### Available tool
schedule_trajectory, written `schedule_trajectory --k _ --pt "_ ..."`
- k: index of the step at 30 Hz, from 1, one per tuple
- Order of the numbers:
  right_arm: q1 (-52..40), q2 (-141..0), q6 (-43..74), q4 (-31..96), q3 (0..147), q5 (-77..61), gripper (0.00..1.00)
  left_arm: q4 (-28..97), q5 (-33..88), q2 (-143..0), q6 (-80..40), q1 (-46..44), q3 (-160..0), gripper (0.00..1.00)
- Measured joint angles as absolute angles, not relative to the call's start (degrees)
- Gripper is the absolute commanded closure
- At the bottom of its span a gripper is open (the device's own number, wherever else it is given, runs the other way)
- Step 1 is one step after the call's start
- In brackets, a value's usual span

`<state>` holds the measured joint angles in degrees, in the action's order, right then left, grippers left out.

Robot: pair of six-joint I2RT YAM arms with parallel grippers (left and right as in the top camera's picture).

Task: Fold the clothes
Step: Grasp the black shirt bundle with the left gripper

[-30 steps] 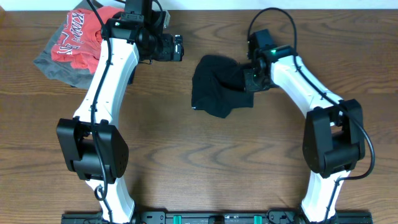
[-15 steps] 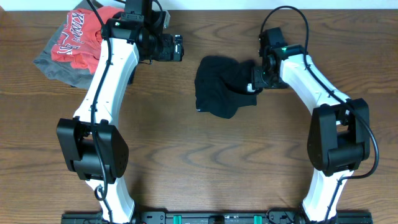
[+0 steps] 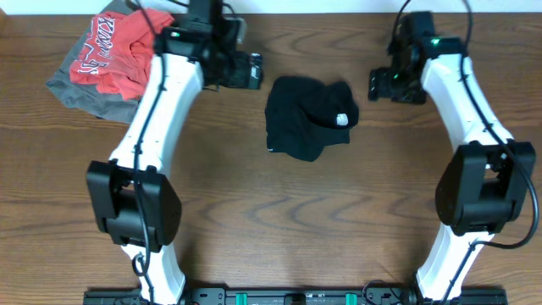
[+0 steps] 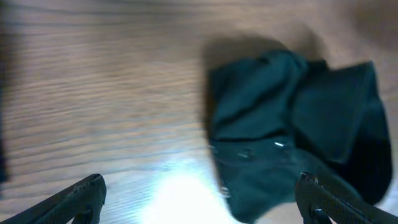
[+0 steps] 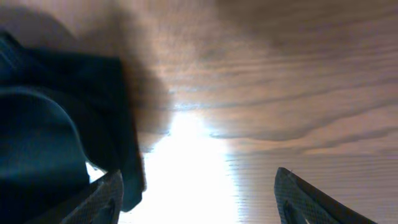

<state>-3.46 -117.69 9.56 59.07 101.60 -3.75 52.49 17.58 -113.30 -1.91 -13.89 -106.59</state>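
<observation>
The clothes (image 3: pixel 306 119), a crumpled black garment with a small white mark (image 3: pixel 342 119), lie on the wooden table between the two arms. My left gripper (image 3: pixel 257 71) hovers just off the garment's upper left, open and holding nothing. From the left wrist the black fabric (image 4: pixel 292 124) fills the right side, and the gripper (image 4: pixel 199 200) shows both fingers spread wide. My right gripper (image 3: pixel 374 85) is open to the garment's upper right, apart from it. In the right wrist view the cloth (image 5: pixel 56 130) lies at the left, beside the left finger of the empty gripper (image 5: pixel 199 202).
A red shirt with white lettering (image 3: pixel 114 49) lies on a grey garment (image 3: pixel 80 91) at the back left corner. The table's far edge (image 3: pixel 322 7) runs just behind both grippers. Bare wood stretches in front of the black garment.
My right gripper has opened, let go of the black garment and pulled back to the right and rear. The garment's right edge stayed bunched up. The left arm shifted slightly right.
</observation>
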Motion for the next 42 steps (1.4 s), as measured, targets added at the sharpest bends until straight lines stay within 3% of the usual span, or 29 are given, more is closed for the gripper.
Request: schedule_trajectory --k 7,14,21,22,34,42 --pt "-1.1 -117.67 8.84 60.27 103.09 -4.34 0.25 52.53 17.63 -114.56 -1.91 -24.29 -106.59 0.0" --pt "-0.47 -117.67 8.67 60.42 103.09 -4.51 0.27 51.51 17.65 -122.63 -1.89 -29.61 -106.59 0.08" --pt "-0.47 -117.67 8.64 60.42 103.09 -4.54 0.27 46.06 17.41 -130.74 -1.91 -30.17 -106.67 0.07" --pt "-0.47 -117.67 8.64 60.47 103.09 -4.54 0.27 45.93 16.58 -130.74 -1.96 -30.33 -106.72 0.02" --pt "-0.47 -117.67 8.62 60.6 103.09 -4.54 0.27 48.82 -8.75 -133.1 8.6 -29.17 -107.46 0.02" --pt "-0.47 -117.67 8.64 60.6 103.09 -4.54 0.27 52.69 -14.33 -133.1 14.06 -25.04 -108.73 0.02"
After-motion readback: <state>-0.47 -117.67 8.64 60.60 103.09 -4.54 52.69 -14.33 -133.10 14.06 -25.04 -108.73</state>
